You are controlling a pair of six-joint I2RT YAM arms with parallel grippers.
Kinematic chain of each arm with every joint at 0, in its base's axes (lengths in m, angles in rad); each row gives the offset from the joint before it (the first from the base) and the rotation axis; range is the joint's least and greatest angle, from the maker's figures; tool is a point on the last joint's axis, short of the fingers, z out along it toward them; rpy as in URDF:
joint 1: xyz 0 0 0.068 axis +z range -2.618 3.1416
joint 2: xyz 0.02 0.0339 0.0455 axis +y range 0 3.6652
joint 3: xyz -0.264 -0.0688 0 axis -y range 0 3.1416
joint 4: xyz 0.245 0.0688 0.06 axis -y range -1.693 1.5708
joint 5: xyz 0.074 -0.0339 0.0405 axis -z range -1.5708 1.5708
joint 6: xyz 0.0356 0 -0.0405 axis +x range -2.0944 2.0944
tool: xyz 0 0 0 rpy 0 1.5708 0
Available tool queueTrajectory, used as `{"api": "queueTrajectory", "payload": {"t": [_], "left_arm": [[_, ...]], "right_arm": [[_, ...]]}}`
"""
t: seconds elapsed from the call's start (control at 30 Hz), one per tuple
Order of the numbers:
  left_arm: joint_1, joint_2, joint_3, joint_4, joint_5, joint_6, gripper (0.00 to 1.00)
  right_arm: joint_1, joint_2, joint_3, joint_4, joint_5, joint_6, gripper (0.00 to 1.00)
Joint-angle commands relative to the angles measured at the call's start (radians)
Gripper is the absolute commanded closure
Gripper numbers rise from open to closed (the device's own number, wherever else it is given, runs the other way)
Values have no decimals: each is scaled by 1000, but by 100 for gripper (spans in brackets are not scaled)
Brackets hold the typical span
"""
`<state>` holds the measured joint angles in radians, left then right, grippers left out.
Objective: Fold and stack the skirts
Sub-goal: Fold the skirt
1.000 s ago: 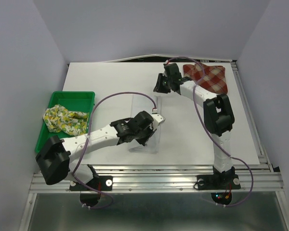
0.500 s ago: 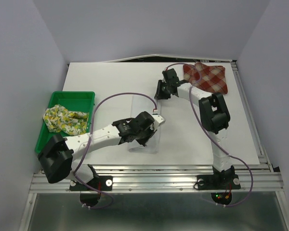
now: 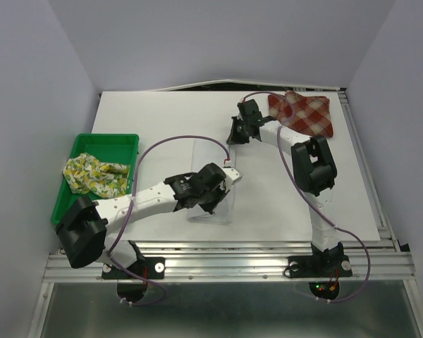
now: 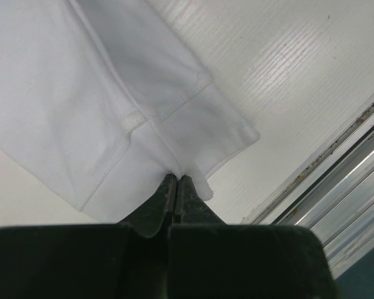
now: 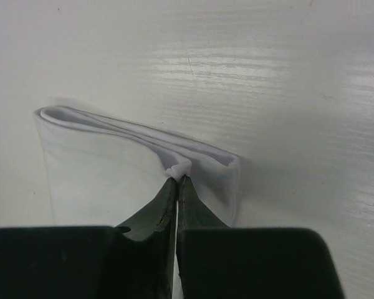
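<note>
The plain white skirt (image 3: 215, 169) lies stretched on the table between my two grippers. My left gripper (image 3: 222, 204) is shut on its near hem, as the left wrist view shows (image 4: 176, 177), with the cloth (image 4: 81, 93) spreading away from it. My right gripper (image 3: 234, 135) is shut on the folded far edge (image 5: 177, 179) of the white skirt (image 5: 100, 180). The red-and-cream plaid skirt (image 3: 307, 114) lies flat at the back right. The fruit-print skirt (image 3: 95, 176) lies crumpled in the green tray (image 3: 106, 141) at the left.
The table's metal front rail (image 4: 336, 168) runs close to the right of my left gripper. The right arm's purple cable (image 3: 264, 95) arcs over the back of the table, next to the plaid skirt.
My right arm has swung slightly, and its gripper has shifted a little toward the near side and just closed on the white skirt. The left arm has barely moved.
</note>
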<state>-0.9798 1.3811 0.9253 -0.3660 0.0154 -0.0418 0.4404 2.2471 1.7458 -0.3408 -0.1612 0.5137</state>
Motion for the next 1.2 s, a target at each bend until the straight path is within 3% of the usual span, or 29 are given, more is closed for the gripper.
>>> {"api": "queueTrajectory", "payload": {"t": [0.0, 0.23, 0.6, 1.17], "left_arm": [[-2, -25, 21, -14, -5, 6, 100], [-23, -37, 95, -83, 3, -1, 100], [-79, -33, 104, -76, -5, 2, 100], [-79, 160, 171, 2, 37, 10, 100]], "right_arm": [[4, -44, 70, 16, 0, 0, 99], [4, -72, 138, 19, 52, -23, 99], [-6, -84, 107, 17, 98, -35, 99], [-35, -58, 47, 16, 114, -76, 99]]}}
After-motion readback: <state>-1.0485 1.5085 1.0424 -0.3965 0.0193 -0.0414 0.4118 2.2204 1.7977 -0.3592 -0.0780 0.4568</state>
